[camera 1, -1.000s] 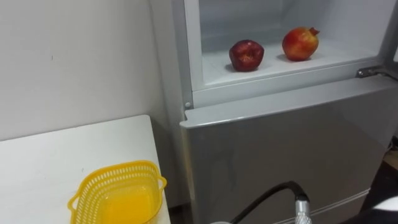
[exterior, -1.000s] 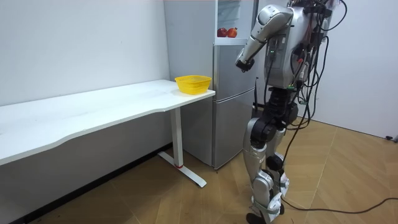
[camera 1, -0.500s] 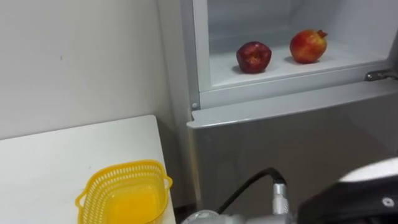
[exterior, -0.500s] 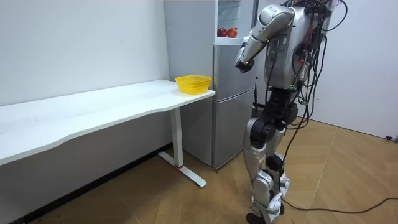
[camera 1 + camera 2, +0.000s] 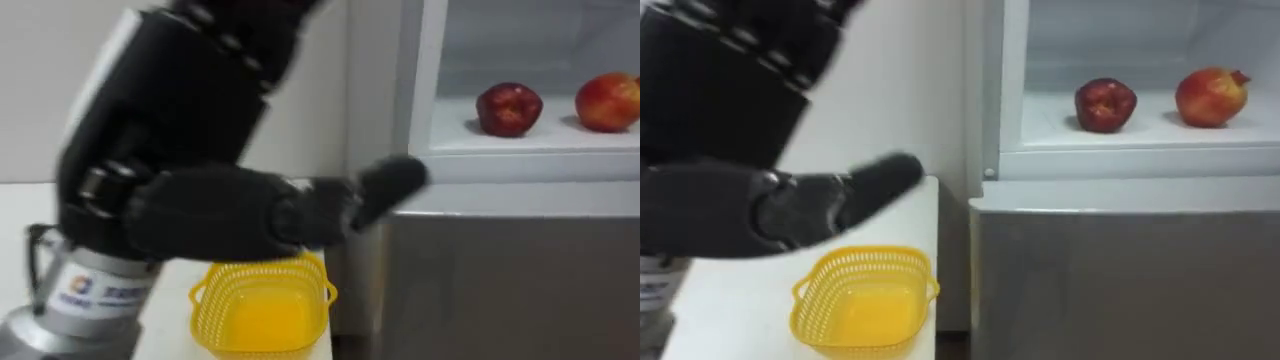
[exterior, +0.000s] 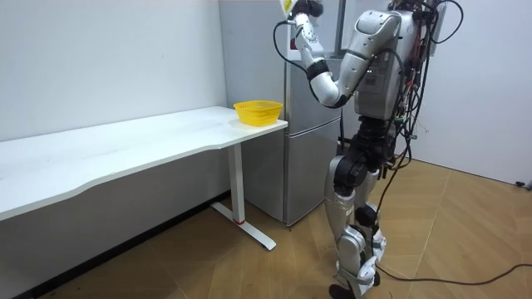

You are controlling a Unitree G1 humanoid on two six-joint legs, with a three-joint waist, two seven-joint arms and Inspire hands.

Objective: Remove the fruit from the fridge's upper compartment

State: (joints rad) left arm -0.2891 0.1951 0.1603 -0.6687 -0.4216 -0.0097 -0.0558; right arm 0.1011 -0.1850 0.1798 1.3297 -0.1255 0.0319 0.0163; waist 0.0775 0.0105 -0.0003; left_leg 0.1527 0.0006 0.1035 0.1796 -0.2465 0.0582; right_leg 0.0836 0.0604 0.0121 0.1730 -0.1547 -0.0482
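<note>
Left hand (image 5: 230,215), black and five-fingered, sat close to the head camera on the left, above the table edge. Fingers pointed mostly up, out of view, and only the thumb pointed right, toward the fridge frame. Hand was wide, with nothing in it, and blurred by motion

White rectangular table (image 5: 730,300) was below it, pushed against the pale wall. Yellow perforated plastic basket with two small side handles (image 5: 215,325) stood at the table's right end, just beside the fridge. Nothing showed inside the basket

Tall silver two-compartment fridge (image 5: 500,270) was to the right, lower door closed and upper compartment open to the camera. Two fruits sat on the white upper shelf (image 5: 530,140), near each other but apart: dark red apple (image 5: 508,108) on the left, red-yellow pomegranate (image 5: 607,100) on the right, at the edge of the left eye view. Both were well clear of the hand

In the room view the table ran in from the left with the basket (image 6: 258,111) at its far end. The fridge (image 6: 307,149) was next to it, and the robot stood upright in front of it. Left arm was lifted, with the hand (image 6: 306,8) up at the level of the upper compartment
</note>
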